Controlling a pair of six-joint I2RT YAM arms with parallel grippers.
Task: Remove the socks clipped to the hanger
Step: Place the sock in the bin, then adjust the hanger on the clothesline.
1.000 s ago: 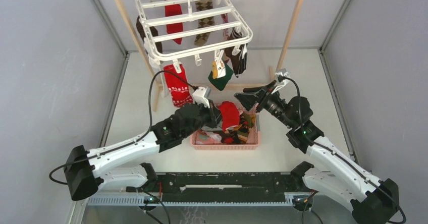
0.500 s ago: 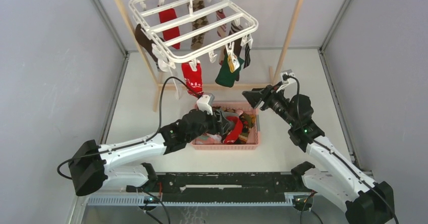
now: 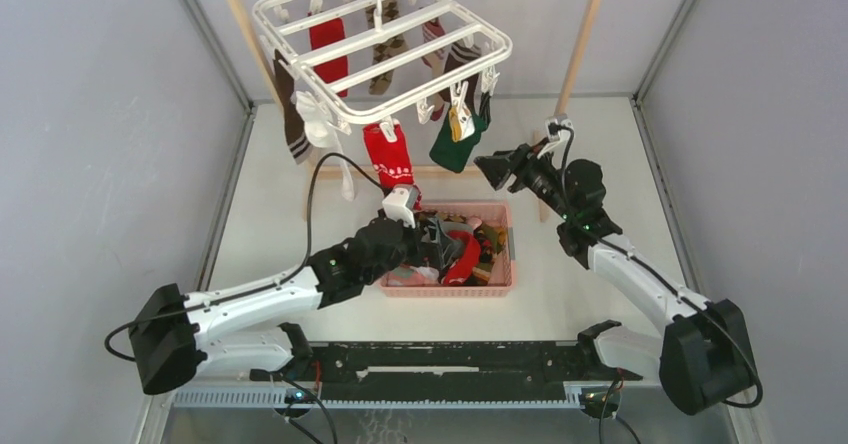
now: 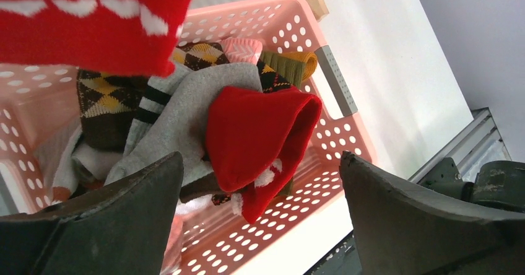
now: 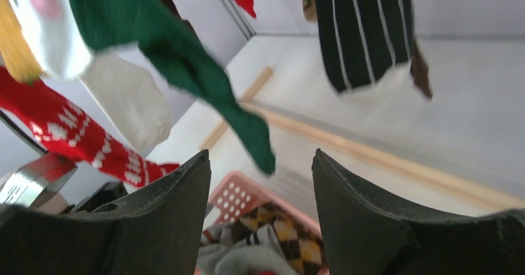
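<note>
1. Since one second ago, the left gripper (image 4: 260, 163) has gone from closed to fully open, and the plain red sock (image 4: 260, 132) that it carried now lies in the pink basket (image 4: 334, 83), on top of the other loose socks.
2. The right gripper (image 3: 492, 169) has also moved from beside the basket toward the hanger (image 3: 385, 46), which has swung and now hangs tilted.
3. Its jaws stand about half open with nothing between them. In the right wrist view the green sock (image 5: 179, 52) hangs just ahead and above them, not yet between the fingers.
4. The hanger is on the rod of the wooden rack (image 3: 575, 54) at the back. Several socks remain clipped to it: the green one at the near edge, a red patterned sock (image 3: 390, 159) beside it, and a dark striped sock (image 5: 362, 27) to the right.
5. I judge the next step is to take the green sock. The right arm should let the frame stop swinging before it closes.
6. It should grip the sock on its body, below the clip (image 3: 460, 119), then pull straight down, so that the clip lets go and the hanger does not jump off the rod.
7. The left arm should lift clear of the basket, to leave place for the next drop.
</note>
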